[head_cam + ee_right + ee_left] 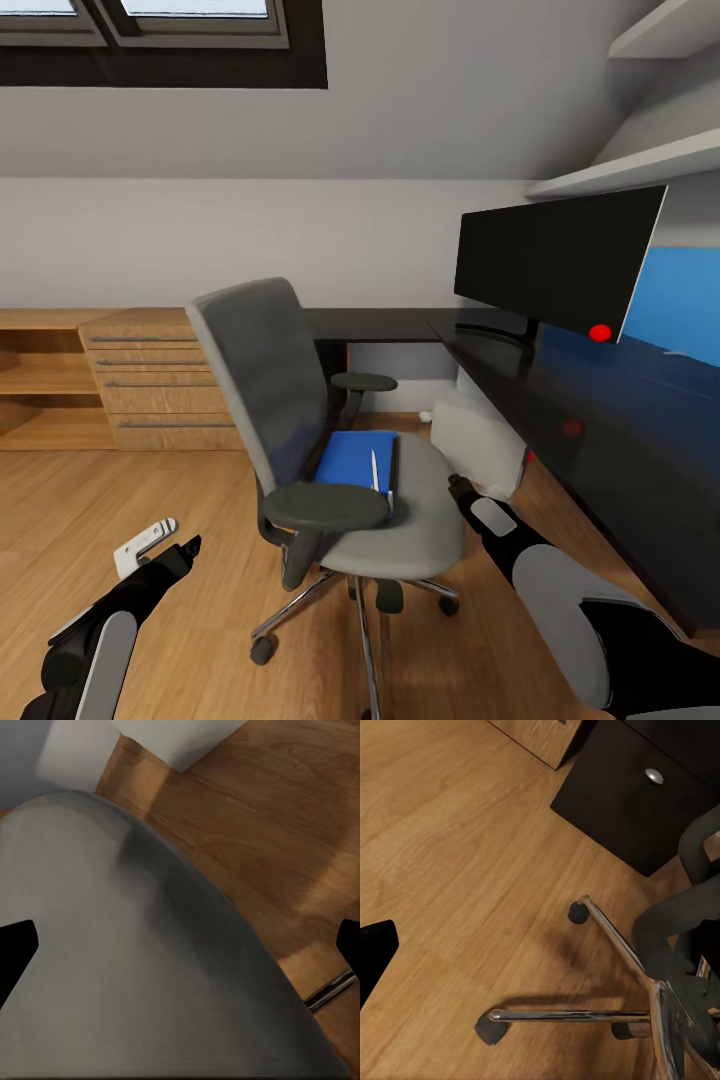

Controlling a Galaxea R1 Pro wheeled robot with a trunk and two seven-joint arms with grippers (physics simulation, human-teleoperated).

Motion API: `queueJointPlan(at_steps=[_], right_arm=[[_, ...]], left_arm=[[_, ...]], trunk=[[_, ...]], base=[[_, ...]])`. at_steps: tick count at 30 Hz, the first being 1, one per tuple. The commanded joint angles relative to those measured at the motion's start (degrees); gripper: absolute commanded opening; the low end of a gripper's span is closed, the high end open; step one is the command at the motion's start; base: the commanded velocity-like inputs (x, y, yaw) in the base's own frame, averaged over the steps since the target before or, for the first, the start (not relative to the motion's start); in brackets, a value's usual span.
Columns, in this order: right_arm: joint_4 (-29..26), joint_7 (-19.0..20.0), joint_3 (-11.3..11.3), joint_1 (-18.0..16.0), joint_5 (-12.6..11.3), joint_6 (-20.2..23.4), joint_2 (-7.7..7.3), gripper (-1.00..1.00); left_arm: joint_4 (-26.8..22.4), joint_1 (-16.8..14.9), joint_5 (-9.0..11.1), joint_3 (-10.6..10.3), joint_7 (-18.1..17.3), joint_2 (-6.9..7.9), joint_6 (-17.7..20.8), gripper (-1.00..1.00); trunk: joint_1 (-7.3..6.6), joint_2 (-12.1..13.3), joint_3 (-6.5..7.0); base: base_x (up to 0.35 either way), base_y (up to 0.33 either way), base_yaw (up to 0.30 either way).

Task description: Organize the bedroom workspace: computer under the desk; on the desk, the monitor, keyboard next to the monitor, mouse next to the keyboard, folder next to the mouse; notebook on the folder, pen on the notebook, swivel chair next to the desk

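The swivel chair [330,480] stands in the middle of the wooden floor, apart from the desk [620,430]. On its grey seat lies the blue folder [352,460], with a thin white strip along its right part. The wide black monitor [555,262] stands on the desk, and the light-grey computer [478,438] sits on the floor under it. My right gripper [462,490] hovers open at the seat's right edge, and its wrist view has the grey seat [150,945] between the spread fingers [15,945]. My left gripper [188,548] is low, to the left of the chair, open and holding nothing. Its wrist view looks down on the chair's chrome base [585,1015].
A light wooden drawer chest [150,380] and open shelves stand against the back wall on the left. A black drawer unit [630,802] is behind the chair. Wall shelves [640,165] hang above the monitor, with a blue wall panel [685,300] behind it. Open floor lies to the left.
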Motion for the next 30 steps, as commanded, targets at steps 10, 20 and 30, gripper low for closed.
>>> queueJointPlan(at_steps=[10,20,30], right_arm=[[-0.1,-0.1,-0.4,0.0,-0.4,0.5,0.06,1.0],[0.0,0.0,-0.4,0.0,-0.4,0.5,0.1,1.0],[0.0,0.2,-0.3,0.0,-0.4,0.5,0.26,1.0]], left_arm=[[-0.1,0.0,0.6,0.1,0.4,-0.03,0.2,1.0],[-0.1,0.0,0.6,0.1,0.4,-0.03,0.2,1.0],[-0.1,0.0,0.6,0.1,0.5,-0.03,0.2,1.0]], trunk=[[-0.01,0.0,-0.06],[-0.01,0.0,-0.06],[-0.01,0.0,-0.06]], base=[[0.0,0.0,0.013],[0.0,0.0,0.249],[0.0,0.0,0.267]])
